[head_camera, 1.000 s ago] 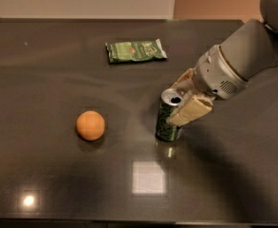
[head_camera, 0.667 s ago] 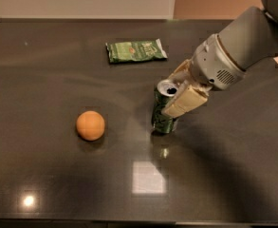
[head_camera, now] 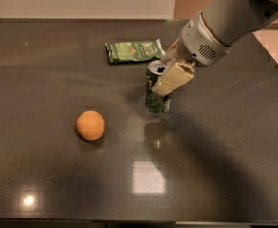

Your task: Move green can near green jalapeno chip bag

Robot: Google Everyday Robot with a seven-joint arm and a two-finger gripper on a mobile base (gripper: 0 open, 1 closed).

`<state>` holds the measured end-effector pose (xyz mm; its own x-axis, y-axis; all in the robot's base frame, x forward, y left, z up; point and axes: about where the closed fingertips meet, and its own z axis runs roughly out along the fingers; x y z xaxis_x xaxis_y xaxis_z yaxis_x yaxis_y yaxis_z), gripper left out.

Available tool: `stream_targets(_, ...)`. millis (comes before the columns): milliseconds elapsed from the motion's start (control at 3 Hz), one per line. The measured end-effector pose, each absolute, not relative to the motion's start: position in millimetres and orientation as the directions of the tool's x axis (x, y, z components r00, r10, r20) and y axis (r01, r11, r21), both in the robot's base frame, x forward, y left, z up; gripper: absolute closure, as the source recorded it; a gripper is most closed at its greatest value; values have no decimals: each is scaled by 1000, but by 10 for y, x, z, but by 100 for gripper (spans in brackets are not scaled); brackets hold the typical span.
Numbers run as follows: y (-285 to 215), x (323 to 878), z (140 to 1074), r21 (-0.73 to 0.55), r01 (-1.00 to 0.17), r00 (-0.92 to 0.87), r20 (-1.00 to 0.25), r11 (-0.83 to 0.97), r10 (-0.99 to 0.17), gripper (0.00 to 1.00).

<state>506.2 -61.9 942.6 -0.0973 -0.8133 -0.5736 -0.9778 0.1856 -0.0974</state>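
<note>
gripper (head_camera: 165, 76): pinching green can (head_camera: 155, 99) near its rim, to carry it
green jalapeno chip bag (head_camera: 134, 50): flat, can's 11 o'clock, near
orange (head_camera: 90, 125): can's 8 o'clock, likely off the path

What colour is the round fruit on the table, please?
The fruit is orange, camera view; the gripper holds the green can.

green can (head_camera: 156, 101): gripper (head_camera: 158, 82), toward the tabletop's far edge, is covering its upper right side.
arm (head_camera: 233, 18): is running out past the top right corner.
</note>
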Motion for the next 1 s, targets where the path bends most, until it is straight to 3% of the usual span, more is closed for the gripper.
stream_targets(1000,-710,5971,9512,-163,-944,-144,-584,289,-799,100)
